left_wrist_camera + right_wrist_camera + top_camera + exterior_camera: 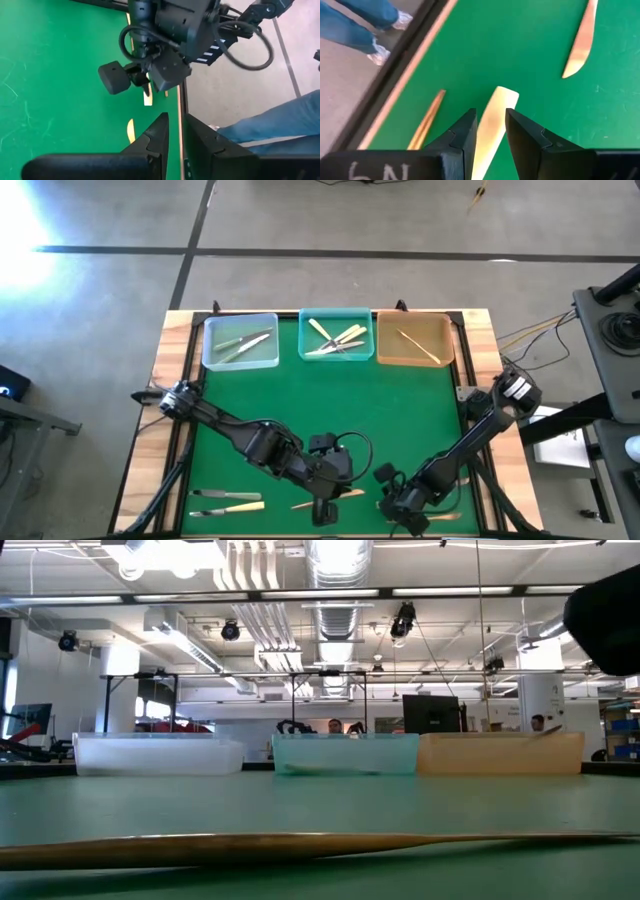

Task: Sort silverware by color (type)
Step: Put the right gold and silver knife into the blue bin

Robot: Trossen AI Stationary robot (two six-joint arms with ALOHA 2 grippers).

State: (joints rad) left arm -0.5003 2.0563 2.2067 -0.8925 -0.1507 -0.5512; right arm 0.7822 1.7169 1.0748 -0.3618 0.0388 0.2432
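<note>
— Right wrist view: what is seen at the right hand point(490, 131)?
— A cream utensil point(492, 122) is seen between its two fingers, low on the green surface point(530, 60). Whether it is squeezed cannot be told. A wooden knife point(580, 42) lies near.

— And the left hand point(172, 142)?
— It is held near the front edge, fingers almost together, with nothing between them.

— Where is the sorted silverware?
— It is kept in the clear tray point(212, 352), blue tray point(307, 320) and amber tray point(385, 352) at the back.

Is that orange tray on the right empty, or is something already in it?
Not empty. The high view shows one slim tan utensil lying diagonally inside the orange tray. Nothing else is visible in it.
</note>
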